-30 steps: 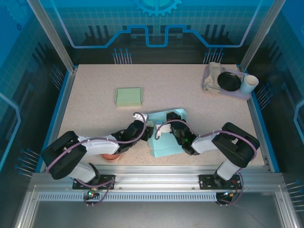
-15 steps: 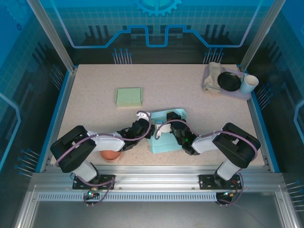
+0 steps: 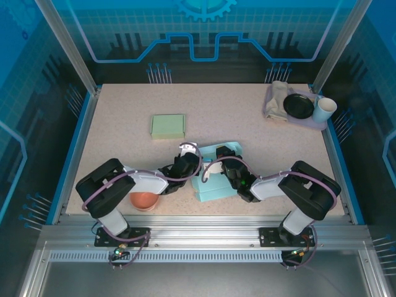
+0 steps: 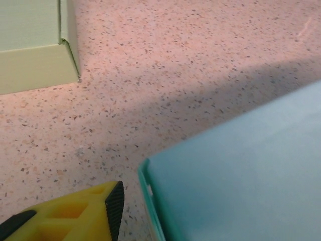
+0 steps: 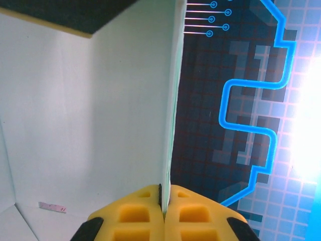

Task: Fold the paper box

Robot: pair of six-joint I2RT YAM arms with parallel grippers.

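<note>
1. Left gripper [image 3: 193, 167] is beside the teal paper box [image 3: 214, 190]; only one finger [image 4: 75, 216] is visible, so I cannot tell its spread.
2. Right gripper [image 5: 163, 191] pinches a box wall, centre-front of the table.
3. Tray [image 3: 306, 124] holds a black dish [image 3: 298, 106], a cup [image 3: 323, 109] and perhaps a cloth.

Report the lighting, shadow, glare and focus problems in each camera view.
Top external: even light, sharp across the table. Left wrist: a broad soft shadow band crosses the table beside the paper box, whose near panel looks soft. Right wrist: the backlit wall blows out to white glare at the right edge; the panel pinched in the right gripper is evenly lit.
</note>
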